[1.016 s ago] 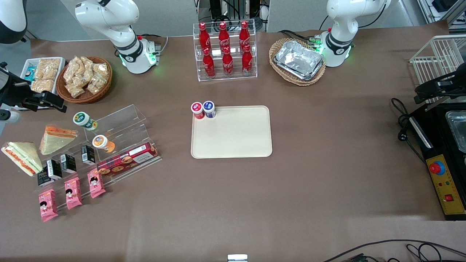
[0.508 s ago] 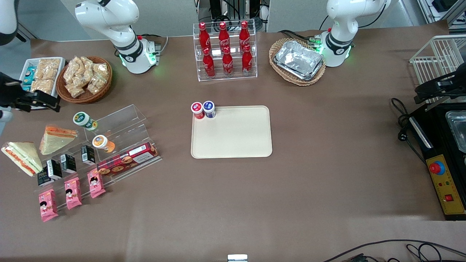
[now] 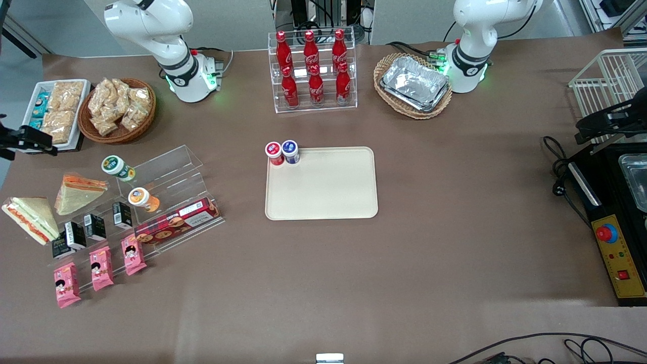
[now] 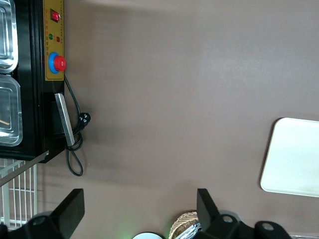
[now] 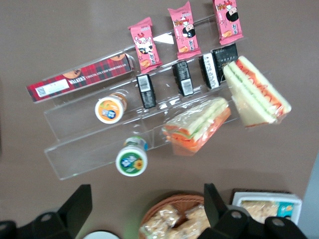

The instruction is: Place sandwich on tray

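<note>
Gripper is open and holds nothing, up above the sandwich. Sandwich is not on the tray yet.

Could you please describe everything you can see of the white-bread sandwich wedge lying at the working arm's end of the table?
The sandwich is a triangular wedge of pale white bread in clear wrap, with a red-orange and green filling stripe along its cut edge. It lies on the brown table, beside the tan-bread wedge and apparently touching the small black cartons. Nothing grips it: the gripper hangs open above the display, and the tray has no sandwich on it.
</note>
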Robot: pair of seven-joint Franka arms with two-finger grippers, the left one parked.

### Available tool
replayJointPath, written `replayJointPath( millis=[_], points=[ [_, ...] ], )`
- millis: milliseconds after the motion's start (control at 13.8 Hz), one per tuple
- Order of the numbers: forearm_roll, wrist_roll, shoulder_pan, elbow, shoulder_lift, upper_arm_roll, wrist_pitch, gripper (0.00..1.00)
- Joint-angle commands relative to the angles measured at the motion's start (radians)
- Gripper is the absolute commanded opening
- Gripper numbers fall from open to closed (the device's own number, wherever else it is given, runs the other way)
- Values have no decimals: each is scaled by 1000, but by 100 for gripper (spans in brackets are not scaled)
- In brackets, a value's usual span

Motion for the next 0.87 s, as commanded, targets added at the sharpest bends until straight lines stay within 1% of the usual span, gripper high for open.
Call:
replayJointPath(
  millis=[0,290,363,653,798],
  points=[
    [-4,-210,1,18,59,-82,88,100],
    [7,-422,1,18,145,-168,209,100],
    [19,-469,-1,18,174,-188,249,100],
    [63,-653,-30,18,260,-202,340,100],
    [65,-715,-33,19,292,-202,378,100]
  ],
)
